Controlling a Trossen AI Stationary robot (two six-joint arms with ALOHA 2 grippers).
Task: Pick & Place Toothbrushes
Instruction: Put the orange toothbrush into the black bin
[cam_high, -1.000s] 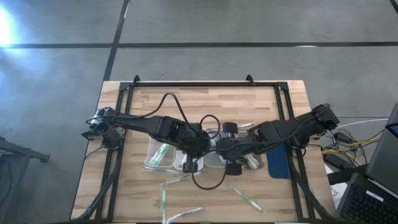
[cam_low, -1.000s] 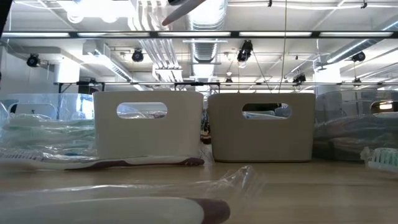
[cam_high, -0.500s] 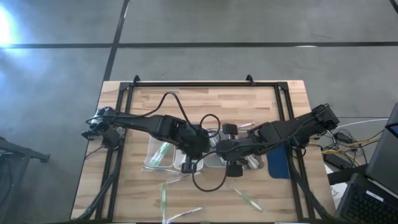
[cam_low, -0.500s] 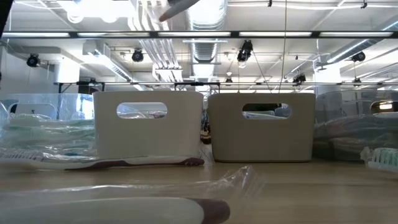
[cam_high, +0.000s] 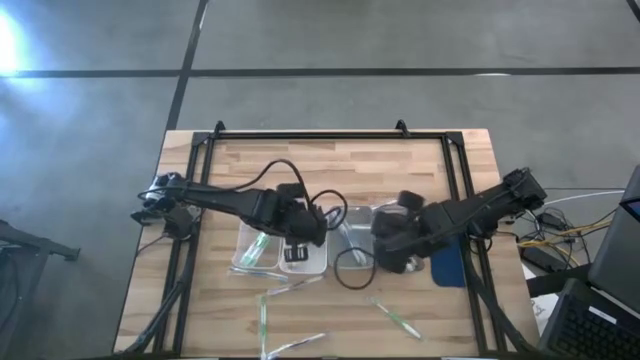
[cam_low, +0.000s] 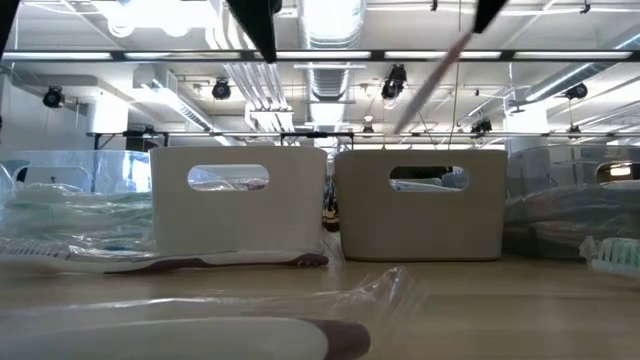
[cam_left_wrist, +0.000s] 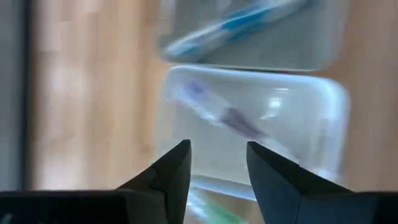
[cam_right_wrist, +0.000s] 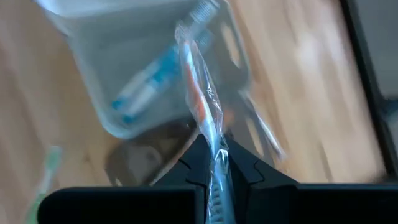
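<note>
R gripper (cam_right_wrist: 214, 163): jaws clamped on wrapped red toothbrush (cam_right_wrist: 200, 102), above clear trays (cam_high: 300, 250) mid-tabletop. L gripper (cam_left_wrist: 217, 165): jaws apart, empty. Risk: slick wrapper slips, brush misses tray.

Two dark jointed arms, looping black cables, tapered black fingers (cam_left_wrist: 177, 171)
</note>
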